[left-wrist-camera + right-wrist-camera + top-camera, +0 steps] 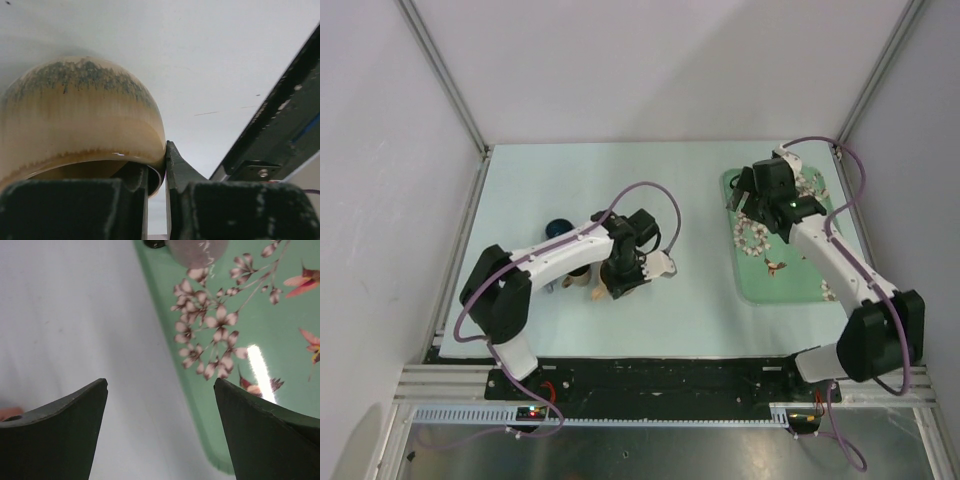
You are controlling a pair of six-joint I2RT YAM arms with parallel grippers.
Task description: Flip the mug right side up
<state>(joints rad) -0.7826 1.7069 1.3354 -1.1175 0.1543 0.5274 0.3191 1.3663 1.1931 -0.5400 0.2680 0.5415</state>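
On the left of the table (pixel 620 180), a dark blue round vessel (pixel 558 229) stood just beyond your left arm. Your left gripper (pixel 620 272) was near the table's middle, clenched on the tan mug (pixel 597 291). In the left wrist view that gripper (pixel 165 150) pinched the rim of the mug (pixel 75 125), with one finger inside the opening and the other against the outer wall. The mug's glaze ran from tan to blue-green speckle on the rounded far end, and its opening faced the wrist camera. Whether it touched the table could not be told.

On the right, your right gripper (pixel 742 200) hung over the far left corner of the green flowered tray (pixel 790 275). Seen from its wrist, the right gripper (pixel 160 385) was released, fingers wide apart and holding nothing, straddling the tray's (pixel 265 325) left edge. A pale round object (pixel 197 247) showed at the frame's top.
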